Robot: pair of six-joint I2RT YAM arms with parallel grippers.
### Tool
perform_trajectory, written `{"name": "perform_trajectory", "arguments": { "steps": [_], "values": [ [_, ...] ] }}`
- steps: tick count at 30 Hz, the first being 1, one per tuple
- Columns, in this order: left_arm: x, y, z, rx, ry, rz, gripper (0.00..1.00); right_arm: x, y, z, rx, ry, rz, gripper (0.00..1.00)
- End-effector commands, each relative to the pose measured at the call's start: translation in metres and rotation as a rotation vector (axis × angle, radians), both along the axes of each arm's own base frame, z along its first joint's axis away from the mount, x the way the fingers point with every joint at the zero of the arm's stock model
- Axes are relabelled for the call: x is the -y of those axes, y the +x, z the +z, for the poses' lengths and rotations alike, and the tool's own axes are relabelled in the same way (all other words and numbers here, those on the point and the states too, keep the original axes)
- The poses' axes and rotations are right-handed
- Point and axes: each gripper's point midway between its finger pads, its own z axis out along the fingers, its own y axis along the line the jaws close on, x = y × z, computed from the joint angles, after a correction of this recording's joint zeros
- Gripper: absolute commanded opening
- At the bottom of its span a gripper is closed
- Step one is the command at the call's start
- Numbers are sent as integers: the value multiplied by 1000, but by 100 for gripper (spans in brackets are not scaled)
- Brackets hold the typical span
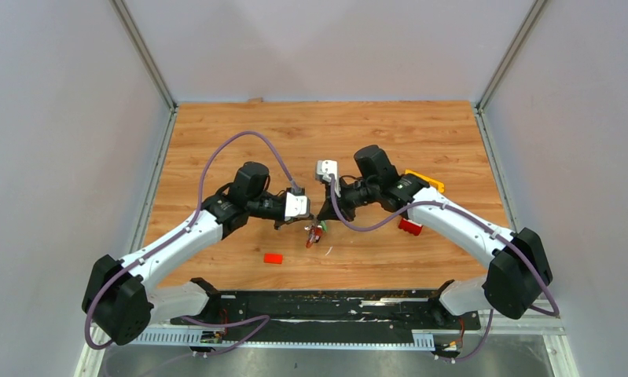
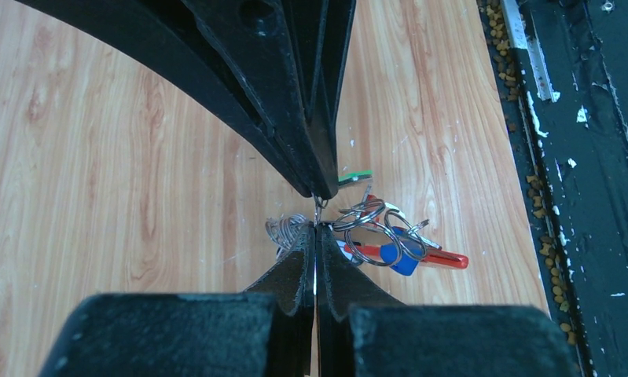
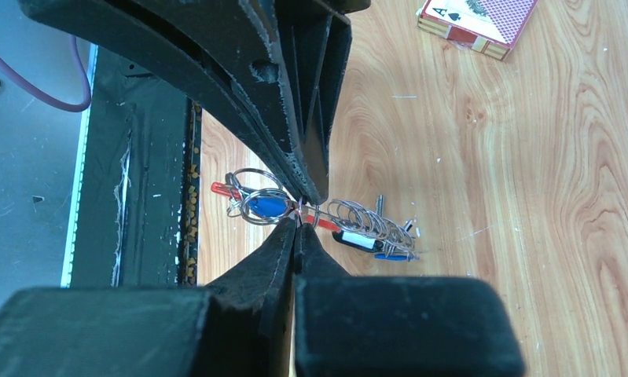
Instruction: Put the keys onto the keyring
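Note:
The keyring (image 1: 316,233) is a small bunch of metal rings with a red strap, held well above the wood between both grippers. In the left wrist view its rings (image 2: 373,228), a blue-tagged key (image 2: 401,260), the red strap (image 2: 446,258), a green tag (image 2: 358,176) and the coiled grey chain (image 2: 283,232) show. My left gripper (image 2: 317,228) is shut on a thin metal ring of the bunch. My right gripper (image 3: 297,222) is shut on the bunch from the opposite side, tip to tip with the left. The right wrist view shows the chain (image 3: 364,219), a blue tag (image 3: 266,206) and a black-and-white tag (image 3: 358,240).
A small red block (image 1: 273,258) lies near the front. A red brick (image 1: 409,226) and a yellow piece (image 1: 425,180) sit by the right arm. A playing-card box (image 3: 475,19) lies further back. The black rail (image 1: 326,302) runs along the near edge.

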Motion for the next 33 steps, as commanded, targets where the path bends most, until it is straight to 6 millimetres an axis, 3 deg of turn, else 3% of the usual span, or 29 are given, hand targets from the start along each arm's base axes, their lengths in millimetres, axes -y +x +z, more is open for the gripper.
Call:
{"name": "perform_trajectory", "arguments": {
  "steps": [1, 17, 33],
  "values": [
    [7, -3, 20, 37, -67, -23, 0, -9, 16, 24, 29, 79, -25, 0],
    [7, -3, 20, 32, -70, -24, 0, -2, 30, 18, 0, 64, -90, 0],
    [7, -8, 19, 37, -74, -59, 0, -1, 31, 14, -27, 67, -91, 0]
  ]
}}
